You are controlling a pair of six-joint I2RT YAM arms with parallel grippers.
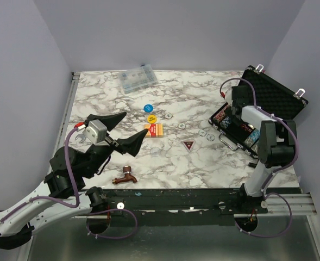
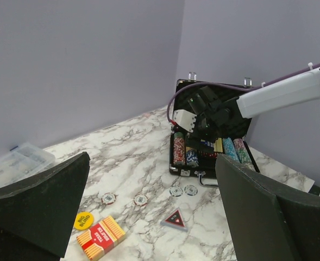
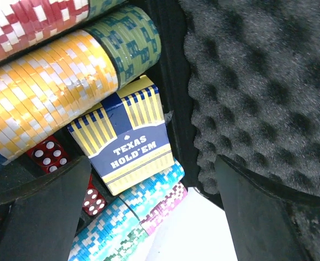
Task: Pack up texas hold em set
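Black hard case (image 1: 274,98) is the big thing, over at the right of the top view on the marble table (image 1: 192,163), lid open and leaning back with egg-crate foam (image 3: 257,81) lining it. Packed in the base are multicoloured chip rows (image 3: 51,81): red-white, orange, green, teal and pinkish, though I can't get a clean row count. One blue Texas Hold'em card box (image 3: 130,136) lies wedged among them, plus at least two red dice (image 3: 48,154).

The right gripper (image 3: 151,168) hangs right over that blue box, fingers spread wide and gripping nothing. The left gripper (image 1: 134,124) is at centre-left of the top view, also wide open and empty, above the table.

One clear plastic compartment box (image 1: 138,80) sits at the upper left, lid shut; too blurry to make out what's in it.

Still out on the marble mid-frame:
- one red-and-yellow card box (image 1: 154,129)
- one copper faucet (image 1: 125,176), lower left
- one red triangle marker (image 1: 188,144)
- one blue disc (image 1: 147,108)
- one yellow disc (image 1: 151,117), just below the blue one
- four loose white chips (image 1: 181,125), trailing toward the case
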